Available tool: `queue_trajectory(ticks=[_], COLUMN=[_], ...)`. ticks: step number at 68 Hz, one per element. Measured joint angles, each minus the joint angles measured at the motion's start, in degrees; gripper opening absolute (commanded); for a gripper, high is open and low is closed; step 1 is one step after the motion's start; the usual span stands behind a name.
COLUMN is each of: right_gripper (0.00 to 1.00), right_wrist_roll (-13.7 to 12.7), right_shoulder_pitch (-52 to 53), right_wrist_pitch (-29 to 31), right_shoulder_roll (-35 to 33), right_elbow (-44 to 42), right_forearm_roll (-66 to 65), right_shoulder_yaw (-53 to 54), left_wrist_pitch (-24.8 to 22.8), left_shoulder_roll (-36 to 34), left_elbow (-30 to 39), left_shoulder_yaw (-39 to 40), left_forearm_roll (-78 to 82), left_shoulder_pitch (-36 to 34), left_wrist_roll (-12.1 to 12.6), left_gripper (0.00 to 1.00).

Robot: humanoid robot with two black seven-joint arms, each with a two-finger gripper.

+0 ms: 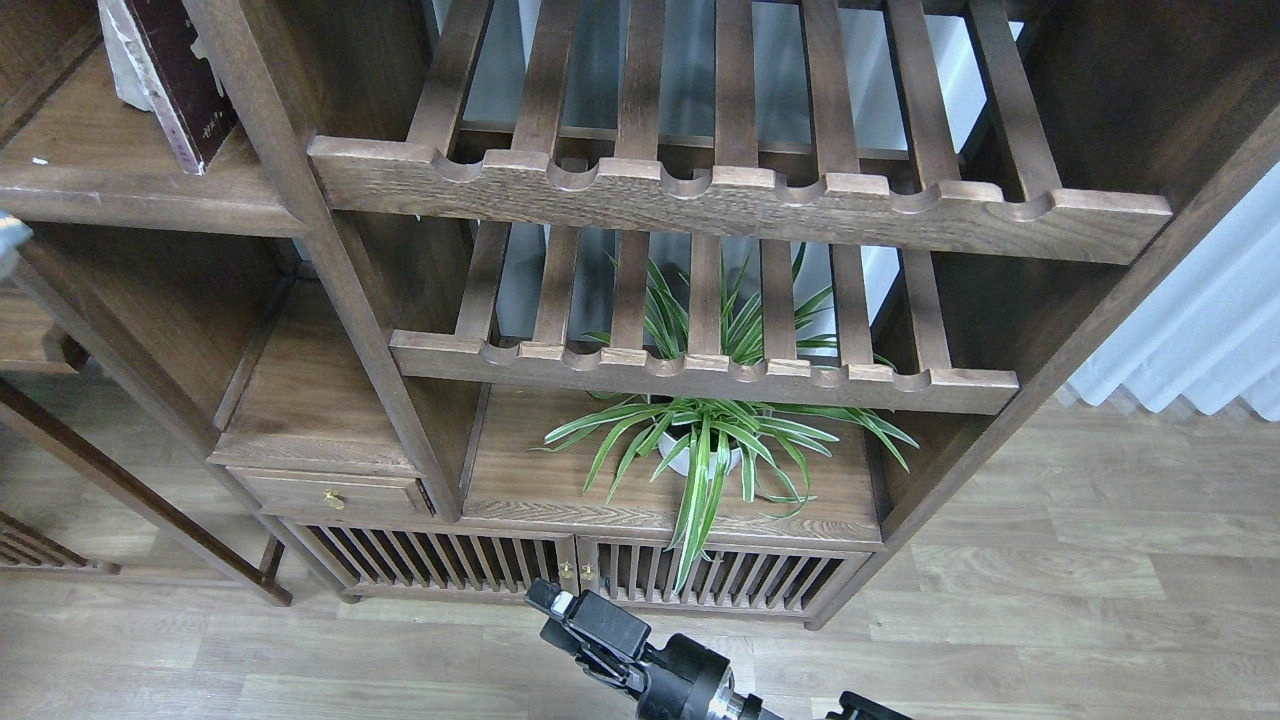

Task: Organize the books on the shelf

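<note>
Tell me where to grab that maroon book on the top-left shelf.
Take the maroon book by its lower front corner, coming from the open front of the shelf. It stands tilted near the post, with that corner nearest the shelf's front edge; its top is out of frame.

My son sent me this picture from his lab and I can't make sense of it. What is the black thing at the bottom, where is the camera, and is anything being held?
The camera sits in a robot's head, looking forward and down at a wooden cabinet. The black thing is the end of one robot arm, low in front of the cabinet; whether its gripper is open is unclear, and nothing shows in it. At the top left, a maroon book leans on a plain flat shelf. In the middle are slatted racks, with a potted plant below.
</note>
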State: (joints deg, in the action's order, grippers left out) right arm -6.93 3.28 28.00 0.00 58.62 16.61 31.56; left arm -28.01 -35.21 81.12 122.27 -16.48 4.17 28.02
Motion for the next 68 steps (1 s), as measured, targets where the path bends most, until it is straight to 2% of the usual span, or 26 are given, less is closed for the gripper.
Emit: queue_trajectory(ticks=[8,21,51,68], right_gripper=[0.99,0.99,0.99,0.99], right_wrist_roll=[-0.01,-0.01,-0.02,-0.02], right_shoulder_pitch=[-0.01,-0.04,-0.05,-0.07], right_wrist_pitch=[0.0,0.0,0.0,0.0], right_shoulder_roll=[0.0,0.0,0.0,0.0], right_elbow=[0.0,0.0,0.0,0.0], right_forearm_roll=[0.0,0.0,0.0,0.0], right_shoulder_yaw=[0.0,-0.01,-0.15,-0.26], left_wrist_pitch=[0.0,0.01,0.01,0.01], left_shoulder_roll=[-1.14,-2.73,-3.7,-3.93], left_elbow=[-0.16,-1.35,-3.17,-7.48], left_shoulder_yaw=[-0.42,-3.04,-11.21,-13.55], left_forearm_roll=[2.97,8.54,9.39,13.41], left_shoulder_pitch=[-2.66,-11.48,-23.87,-30.74], left_wrist_roll=[0.0,-0.02,-0.02,-0.02], left_gripper=[0.08,0.09,0.09,0.09])
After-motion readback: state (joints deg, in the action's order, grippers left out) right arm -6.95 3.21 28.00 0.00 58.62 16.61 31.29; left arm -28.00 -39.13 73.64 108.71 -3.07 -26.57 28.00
